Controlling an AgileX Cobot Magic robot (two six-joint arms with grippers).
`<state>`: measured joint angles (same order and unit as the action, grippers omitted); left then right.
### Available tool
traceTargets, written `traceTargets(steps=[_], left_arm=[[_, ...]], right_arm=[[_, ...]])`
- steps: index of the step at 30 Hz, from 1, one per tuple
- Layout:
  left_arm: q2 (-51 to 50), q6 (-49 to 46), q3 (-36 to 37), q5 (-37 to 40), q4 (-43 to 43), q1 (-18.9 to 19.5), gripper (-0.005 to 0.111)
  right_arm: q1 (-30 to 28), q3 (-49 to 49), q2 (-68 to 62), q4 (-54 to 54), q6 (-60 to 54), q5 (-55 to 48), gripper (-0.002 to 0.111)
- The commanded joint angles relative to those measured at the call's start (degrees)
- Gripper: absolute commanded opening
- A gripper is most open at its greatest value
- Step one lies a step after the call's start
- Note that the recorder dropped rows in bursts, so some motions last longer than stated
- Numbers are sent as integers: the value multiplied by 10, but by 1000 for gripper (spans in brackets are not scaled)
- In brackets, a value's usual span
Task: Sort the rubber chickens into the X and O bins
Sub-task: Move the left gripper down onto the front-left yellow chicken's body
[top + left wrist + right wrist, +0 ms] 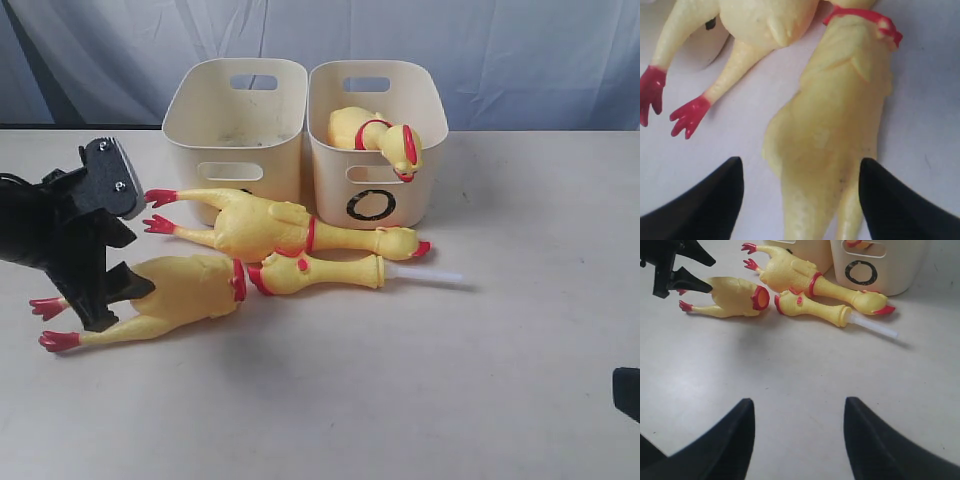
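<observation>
The headless yellow rubber chicken body (835, 125) lies on the white desk (420, 400) below the released left end effector (800, 165), not yet between its fingers (705, 205), and could be squeezed out sideways if closed upon off-centre.

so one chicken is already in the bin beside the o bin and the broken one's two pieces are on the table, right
No, the exterior view shows that chicken in the O bin itself. The broken one's two pieces, body and neck, are on the table.
</observation>
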<state>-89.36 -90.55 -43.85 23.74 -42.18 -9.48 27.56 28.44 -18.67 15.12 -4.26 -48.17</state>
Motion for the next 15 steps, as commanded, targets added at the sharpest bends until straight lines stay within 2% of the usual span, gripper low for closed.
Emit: traceTargets(steps=[1,15], left_arm=[[-22,6,-3,-30,-59,-4,63],[-35,5,-3,-4,-118,-4,63]], right_arm=[[0,-3,3,1,-2,8,51],[0,-3,3,1,-2,8,51]])
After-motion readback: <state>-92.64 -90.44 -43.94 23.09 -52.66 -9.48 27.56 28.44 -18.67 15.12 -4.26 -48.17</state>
